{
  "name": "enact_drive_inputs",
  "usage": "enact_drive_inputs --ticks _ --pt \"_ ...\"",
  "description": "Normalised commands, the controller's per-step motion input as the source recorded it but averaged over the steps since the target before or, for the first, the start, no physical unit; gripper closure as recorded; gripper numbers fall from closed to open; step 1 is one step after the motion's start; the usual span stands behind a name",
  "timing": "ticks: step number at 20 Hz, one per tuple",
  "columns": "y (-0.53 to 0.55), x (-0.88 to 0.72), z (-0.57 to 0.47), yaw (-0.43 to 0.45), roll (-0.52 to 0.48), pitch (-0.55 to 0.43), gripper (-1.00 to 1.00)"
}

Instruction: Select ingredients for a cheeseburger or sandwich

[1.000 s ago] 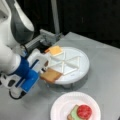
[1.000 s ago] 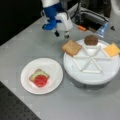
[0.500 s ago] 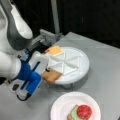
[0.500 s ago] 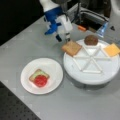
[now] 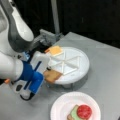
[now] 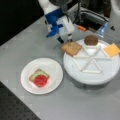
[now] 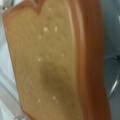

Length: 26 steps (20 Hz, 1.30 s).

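A tan bread square (image 5: 53,75) (image 6: 72,48) lies on the white divided tray (image 5: 80,62) (image 6: 105,72), overhanging its rim. In the wrist view this bread (image 7: 50,62) fills nearly everything. My gripper (image 5: 46,72) (image 6: 65,40) is low at the bread's outer edge, open, its two dark fingertips apart on either side of the corner. The yellow-orange cheese (image 5: 55,50) (image 6: 112,49) and the dark brown patty (image 6: 90,40) rest in other sections of the tray. The sandwich (image 5: 80,112) (image 6: 39,77), made of bread, lettuce and tomato, sits on the white plate (image 5: 62,105) (image 6: 52,67).
In a front view a dark metal fixture (image 6: 92,17) with an orange part stands behind the tray. The arm's white body (image 5: 17,32) fills the left side of a front view. Grey table (image 6: 30,37) lies around plate and tray.
The gripper has edged slightly closer to the bread on the tray. The bread, cheese, patty and sandwich have stayed where they were.
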Motion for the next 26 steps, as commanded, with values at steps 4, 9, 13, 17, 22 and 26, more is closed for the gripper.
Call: enact_drive_inputs --ticks 4,9,13,17,22,26 --pt "-0.07 0.20 -0.08 0.101 0.240 -0.052 -1.00" --pt "-0.12 0.17 -0.05 0.089 0.250 -0.059 -1.00" --pt "-0.14 0.14 -0.06 0.084 0.337 -0.058 -1.00" --pt "-0.19 0.14 -0.08 0.068 0.429 -0.050 -1.00" --pt "-0.29 0.14 -0.09 0.067 0.396 -0.047 -1.00" --pt "-0.31 0.15 -0.08 0.093 0.310 -0.053 -1.00"
